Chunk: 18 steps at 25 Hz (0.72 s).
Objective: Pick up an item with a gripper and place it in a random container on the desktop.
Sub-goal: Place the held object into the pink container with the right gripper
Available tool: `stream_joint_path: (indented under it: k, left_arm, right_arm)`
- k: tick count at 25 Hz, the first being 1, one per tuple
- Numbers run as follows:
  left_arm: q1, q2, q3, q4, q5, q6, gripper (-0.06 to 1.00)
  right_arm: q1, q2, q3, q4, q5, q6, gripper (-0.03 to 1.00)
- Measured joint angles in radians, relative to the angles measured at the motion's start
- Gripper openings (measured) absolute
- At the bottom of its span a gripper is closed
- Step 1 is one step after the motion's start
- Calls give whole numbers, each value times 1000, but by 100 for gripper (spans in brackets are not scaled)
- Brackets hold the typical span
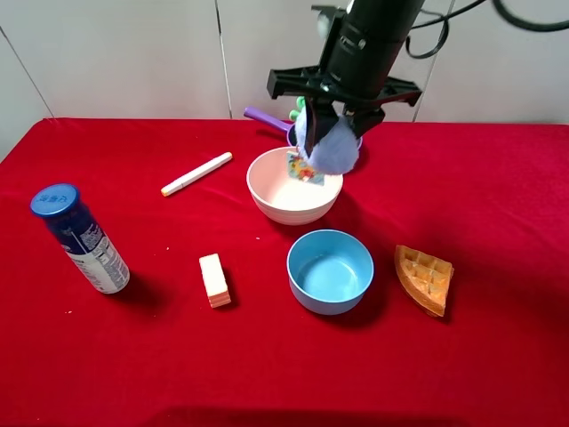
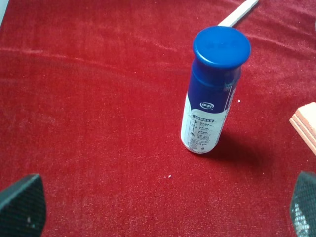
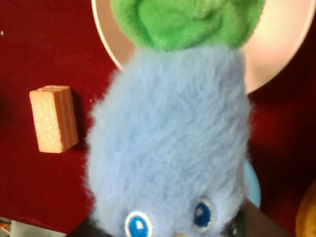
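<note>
- Plush toy (image 3: 168,138), clenched in the jaws of the right gripper (image 1: 336,124), hangs over the rim of the pink bowl (image 1: 293,212).
- Left gripper (image 2: 162,205) holds its jaws spread wide above the red surface (image 2: 74,123), near a blue-capped bottle (image 2: 210,98).

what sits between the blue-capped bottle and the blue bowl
A small peach block, lying between the bottle and the blue bowl; the exterior high view shows it.

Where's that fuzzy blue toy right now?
In the high view, the toy is held in the right gripper, up in the air over the far right edge of the pink bowl, behind the blue bowl.
</note>
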Motion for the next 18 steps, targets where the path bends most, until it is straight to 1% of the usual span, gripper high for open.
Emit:
stream_joint_path:
  k: [6, 18]
  left_arm:
    - [0, 0, 0, 0, 0, 0, 99]
    - [0, 0, 0, 0, 0, 0, 99]
  right_arm:
    - [2, 50, 0, 14, -42, -16, 24]
    - [2, 158, 0, 4, -173, -42, 24]
